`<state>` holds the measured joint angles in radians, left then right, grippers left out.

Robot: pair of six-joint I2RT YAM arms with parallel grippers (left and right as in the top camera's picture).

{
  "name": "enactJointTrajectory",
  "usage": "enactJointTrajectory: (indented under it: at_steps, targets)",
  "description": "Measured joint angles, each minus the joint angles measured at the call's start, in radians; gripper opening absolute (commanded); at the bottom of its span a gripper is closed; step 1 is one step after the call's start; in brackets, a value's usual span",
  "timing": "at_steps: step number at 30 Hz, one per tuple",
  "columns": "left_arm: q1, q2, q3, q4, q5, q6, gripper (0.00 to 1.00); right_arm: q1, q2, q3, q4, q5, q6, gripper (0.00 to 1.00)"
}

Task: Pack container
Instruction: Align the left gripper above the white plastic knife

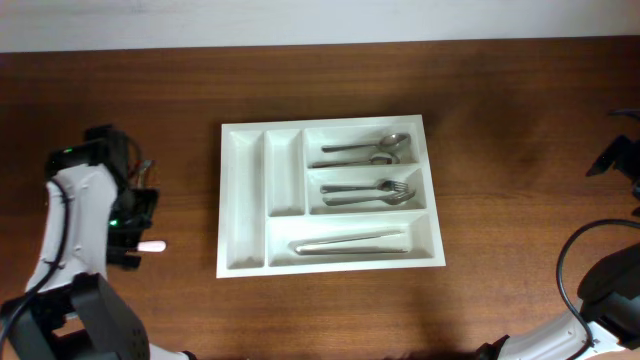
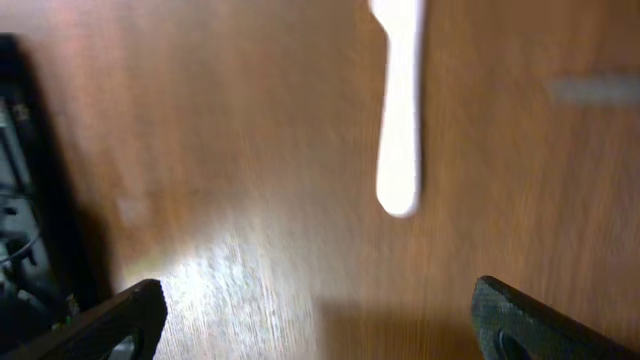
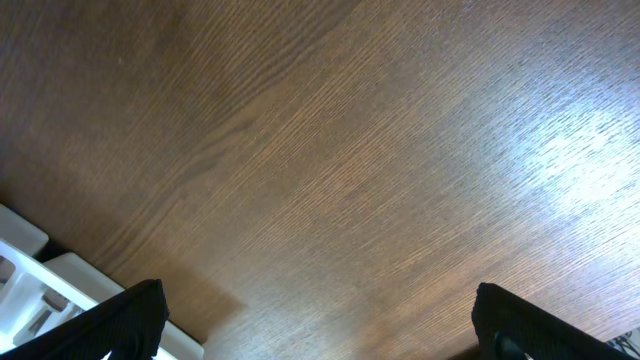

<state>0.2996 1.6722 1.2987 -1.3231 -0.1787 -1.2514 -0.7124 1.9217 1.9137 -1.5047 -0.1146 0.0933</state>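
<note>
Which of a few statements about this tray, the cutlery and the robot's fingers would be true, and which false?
1. The spoons lie in a wide compartment of the tray. True.
2. The tray's two narrow compartments are full. False: both are empty.
3. The left fingers clamp a white utensil. False: they are open, and it lies on the table beyond them.
4. The right fingers are open above the table. True.
</note>
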Motion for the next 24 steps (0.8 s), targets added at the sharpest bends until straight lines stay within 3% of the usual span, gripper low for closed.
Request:
enactJointTrajectory:
  at_steps: [6,15,24]
  targets:
    - [0.111,0.0,-0.028,0.057,-0.001,0.012,0.99,0.0,0.0,0.0,0.0,0.0,0.0,0.99]
    - [0.116,0.0,-0.133,0.233,0.0,0.097,0.99,0.0,0.0,0.0,0.0,0.0,0.0,0.99]
    - [0.116,0.0,-0.171,0.254,0.004,0.084,0.99,0.0,0.0,0.0,0.0,0.0,0.0,0.99]
